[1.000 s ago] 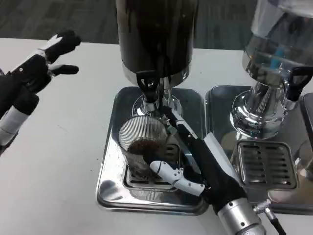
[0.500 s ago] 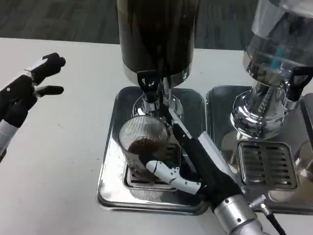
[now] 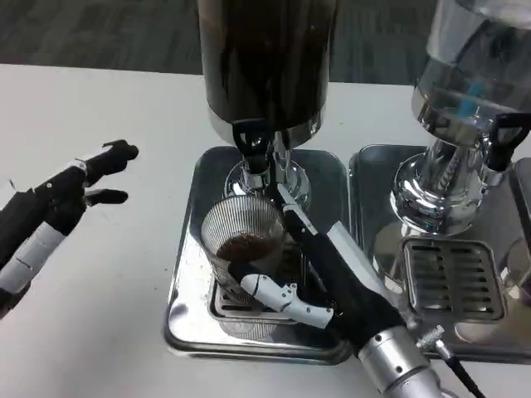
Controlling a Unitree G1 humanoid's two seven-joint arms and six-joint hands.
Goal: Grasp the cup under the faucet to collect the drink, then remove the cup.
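The cup [image 3: 243,247] is seen on the grate of the steel drip tray [image 3: 184,274], directly below the black faucet [image 3: 253,143] of the dark drink dispenser [image 3: 265,58]. It is a ribbed clear cup, and some dark drink is already lying in its bottom. The cup is not yet gripped by the right hand [image 3: 303,265]: white and black fingers are held open at its front and its right side, on the side away from the dispenser. The left hand [image 3: 70,192] is held in the air above the white table [image 3: 91,315], well to the left of the cup, with its fingers apart and nothing in them.

It is judged that the filling is in hand and the removal is not yet begun. For this step the cup should be kept level and its mouth centred under the faucet, so that no drink falls on the tray. The grip should be firm but not crushing, since the thin wall may bend. When the cup is taken out, it should be drawn toward the robot and not lifted high, because the faucet is just above its rim.

The cup stands upright. Its long axis is vertical, and its open mouth is pointed up toward the faucet.
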